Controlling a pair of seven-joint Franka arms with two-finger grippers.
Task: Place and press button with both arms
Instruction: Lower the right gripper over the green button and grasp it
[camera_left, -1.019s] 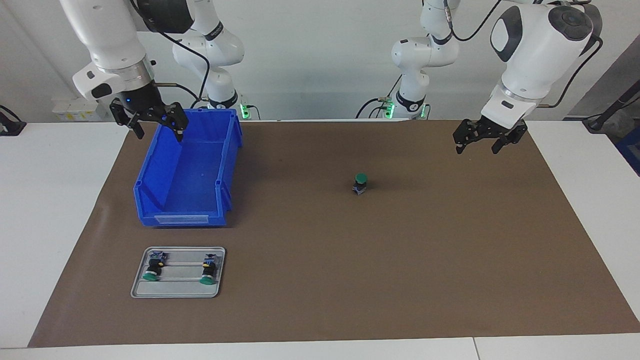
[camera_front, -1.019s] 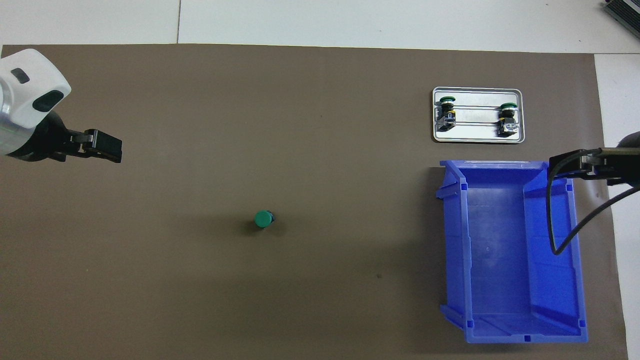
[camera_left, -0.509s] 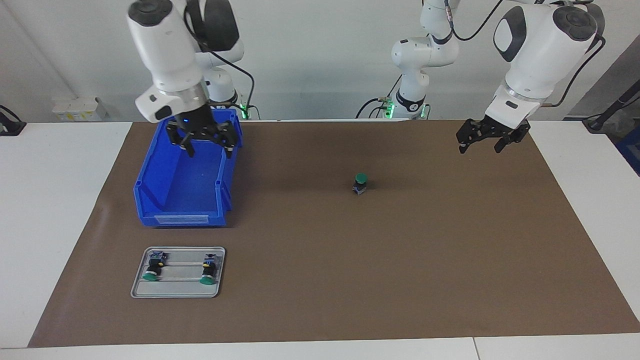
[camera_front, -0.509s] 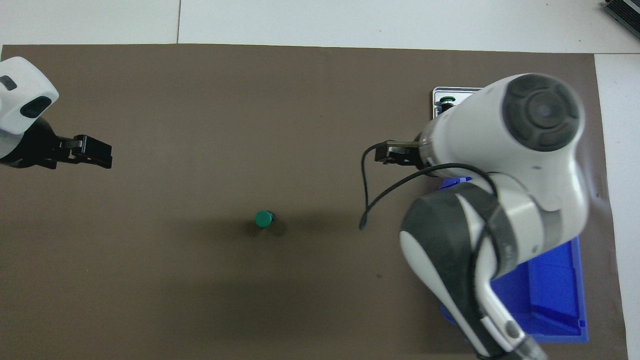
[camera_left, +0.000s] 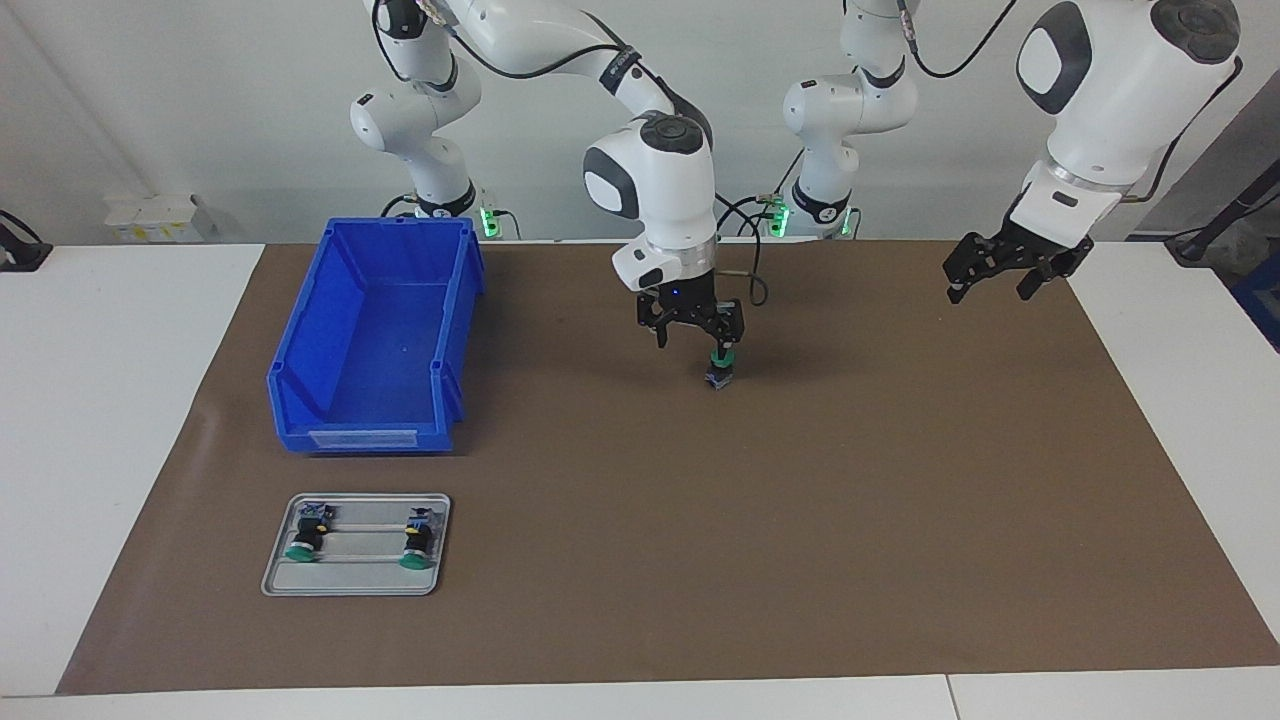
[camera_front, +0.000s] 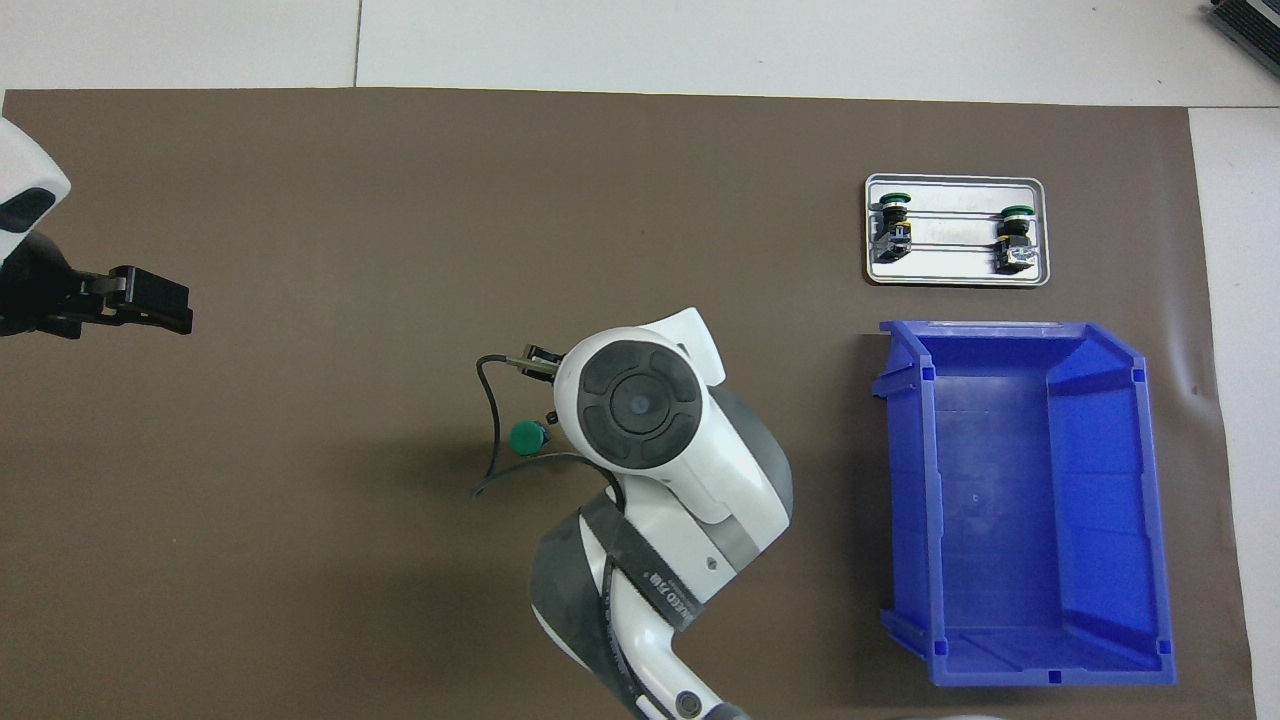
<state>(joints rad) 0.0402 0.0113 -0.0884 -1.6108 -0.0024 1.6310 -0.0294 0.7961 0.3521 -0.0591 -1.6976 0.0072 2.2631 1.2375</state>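
Facing view: the button (camera_left: 720, 370) stands upright on the brown mat (camera_left: 860, 500) near the middle of the tabletop (camera_left: 100, 420), its green cap up. The right gripper (camera_left: 694, 332) hangs directly above it with its jaws apart, its fingers still well above the cap. In the overhead view the right arm's wrist covers most of that gripper, and the button (camera_front: 526, 438) shows just beside it. The left gripper (camera_left: 1008, 268) waits in the air over the mat's edge toward the left arm's end of the tabletop, jaws spread and holding nothing. Toward the right arm's end sits a blue bin (camera_left: 345, 425), and farther from the robots than the bin lies a small metal tray (camera_left: 352, 585) carrying two spare buttons (camera_left: 304, 537) lying on their sides.
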